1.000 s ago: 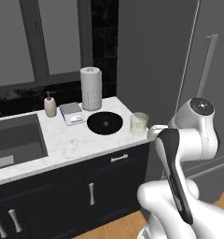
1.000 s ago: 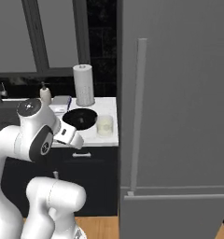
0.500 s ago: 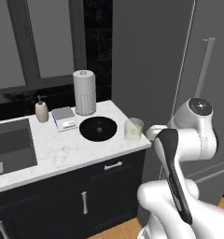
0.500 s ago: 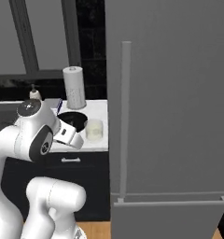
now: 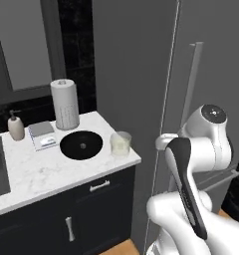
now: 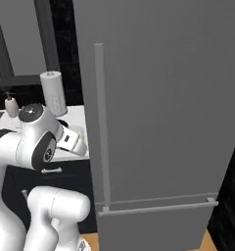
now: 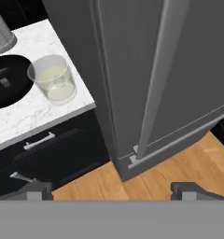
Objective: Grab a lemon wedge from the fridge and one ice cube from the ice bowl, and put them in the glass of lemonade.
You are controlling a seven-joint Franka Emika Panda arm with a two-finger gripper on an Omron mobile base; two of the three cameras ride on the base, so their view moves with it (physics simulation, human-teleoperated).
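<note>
Fridge [image 6: 163, 98], tall, dark grey, door shut; lemon wedge presumably behind that door, so it cannot be described.

Fingers [image 7: 39, 187] are seen as two small dark tips at the bottom of the hand view, set wide apart at full spread, nothing held between them. Wooden floor and the fridge's lower corner are looked down upon between them.

Nearest target: long grey vertical bar handle [image 7: 156, 79], fixed to the door face, long axis running floor to ceiling, bracket foot visible at its lower end. It is judged rigid, smooth, probably slippery; the door is judged heavy and hinged, so a firm hold across the bar around mid-height is advised, fingers closing across the bar's width, pull taken along an arc.

Just left of the fridge, on the white marble tabletop [image 7: 34, 112]: short clear cylindrical tumbler of pale yellowish lemonade [image 7: 53, 78], upright, near the tabletop's corner. It is judged fragile and easily spilled.

Beside it, close to touching: shallow round black ice bowl [image 5: 81, 145], one small pale cube seen at its centre. Ice is judged hard, slick, light; it is best pinched on opposite flat faces.

Farther back: white perforated paper-towel roll [image 5: 64, 104], upright.
</note>
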